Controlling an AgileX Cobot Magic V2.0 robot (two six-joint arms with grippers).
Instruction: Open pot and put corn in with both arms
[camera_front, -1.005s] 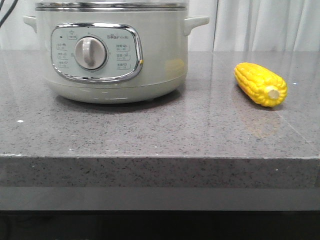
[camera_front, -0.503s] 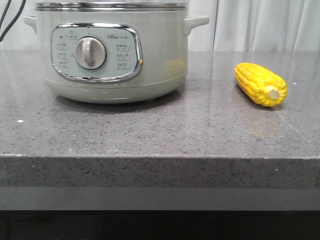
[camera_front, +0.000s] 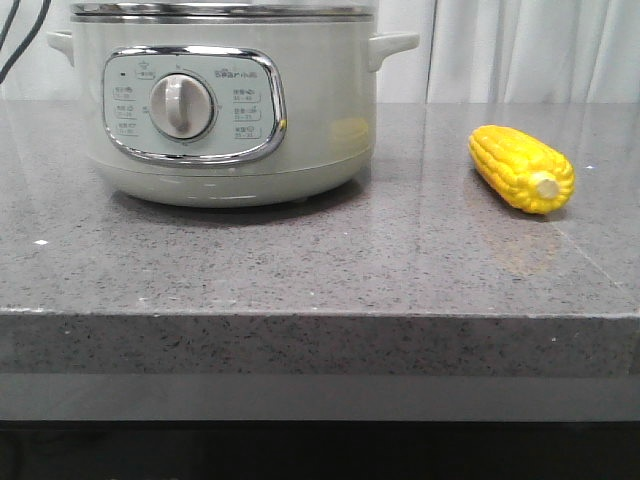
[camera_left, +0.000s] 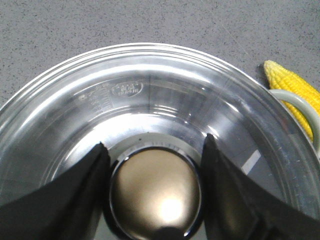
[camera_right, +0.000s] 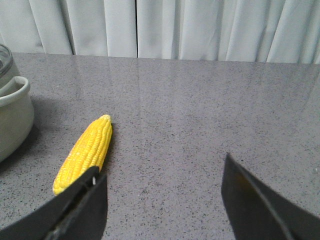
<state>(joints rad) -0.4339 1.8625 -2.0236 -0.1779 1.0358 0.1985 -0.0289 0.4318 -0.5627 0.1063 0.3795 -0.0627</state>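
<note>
The pot, pale grey-green with a silver dial, stands at the back left with its steel-rimmed lid on. In the left wrist view my left gripper is over the glass lid, its two fingers pressed against either side of the round metal knob. The corn lies on the counter to the right of the pot, its stub end toward the front. My right gripper is open and empty well above the counter, with the corn lying lower down, outside the gap.
The grey speckled counter has a front edge close to the camera. White curtains hang behind. A pot side handle lies between the lid and the corn.
The pot and corn have not moved. The dark cables at the top left corner have shifted slightly.
</note>
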